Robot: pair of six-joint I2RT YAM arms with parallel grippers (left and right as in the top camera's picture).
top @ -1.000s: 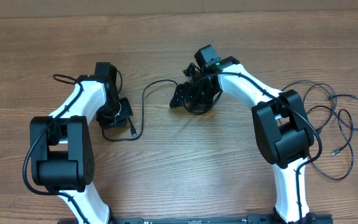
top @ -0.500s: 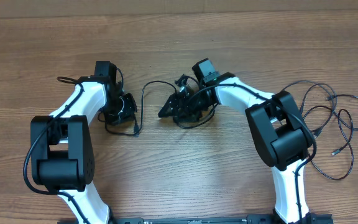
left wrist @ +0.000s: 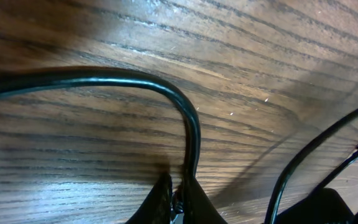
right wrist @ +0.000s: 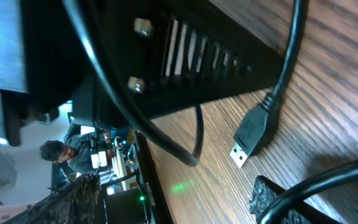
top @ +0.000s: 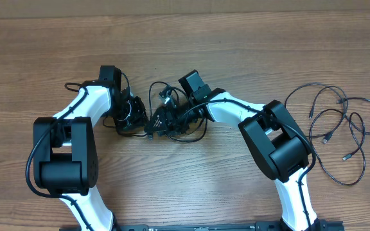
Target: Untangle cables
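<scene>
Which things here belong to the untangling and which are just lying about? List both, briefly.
Job: loosely looped cable at centre; loose cables at right; USB plug; left gripper pinching one cable.
Lying about: wooden table; arms' own thick cables.

Wooden surface point(top: 204, 45). Left claw point(top: 133, 115) and right claw point(top: 157, 122) close together, centre-left of frame, both at a loosely looped cable; can't make out their fingers. Right arm stretched leftward. Separate loose cables point(top: 351, 123) sprawled in loops at right edge, well apart from both claws.
</scene>
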